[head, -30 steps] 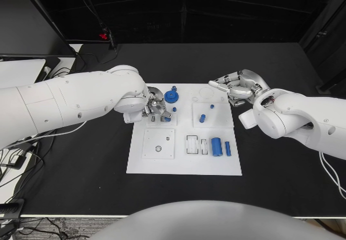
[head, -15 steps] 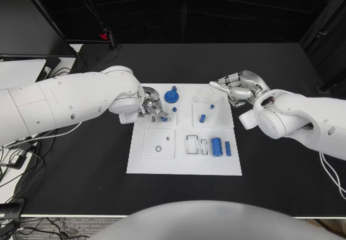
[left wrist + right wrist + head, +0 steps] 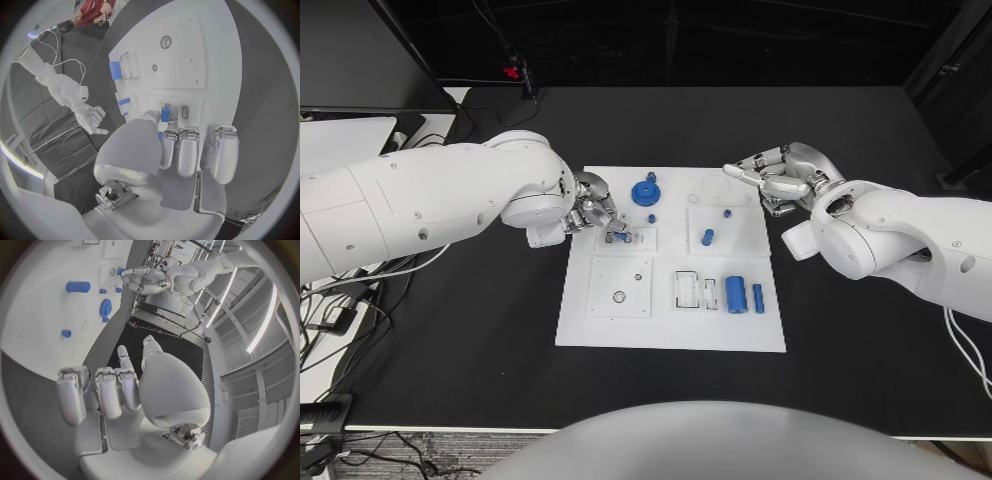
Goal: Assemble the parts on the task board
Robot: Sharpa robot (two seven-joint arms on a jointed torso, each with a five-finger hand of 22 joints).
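We see the task board [image 3: 671,330], a white rectangular plate, lying flat in the middle of the black desk [image 3: 877,340]. Its surface is divided into shallow square and slotted recesses. In the far row a blue gear [image 3: 645,192] stands on the board, and just beside it stand small blue parts [image 3: 651,218]. A square recess toward the robot's right holds a short blue pin [image 3: 707,237] and a tiny blue piece [image 3: 726,213]. In the near row we see a square panel with a small round hole [image 3: 619,296], then narrow slots, then a thick blue cylinder [image 3: 734,293] lying beside a thinner blue rod [image 3: 757,296], the two close but apart.

The left hand [image 3: 597,213] sits over the board's far left corner. In the left wrist view two of its fingers [image 3: 187,150] lie close together and another apart, with a small blue part [image 3: 165,114] at the thumb tip; we cannot tell whether it is pinched or merely touched.

The right hand [image 3: 773,176] hovers at the board's far right edge, fingers loosely curled and apart, nothing in them.

Beyond the desk we see dark floor, cables along the left edge and a white panel [image 3: 336,140] at the far left.
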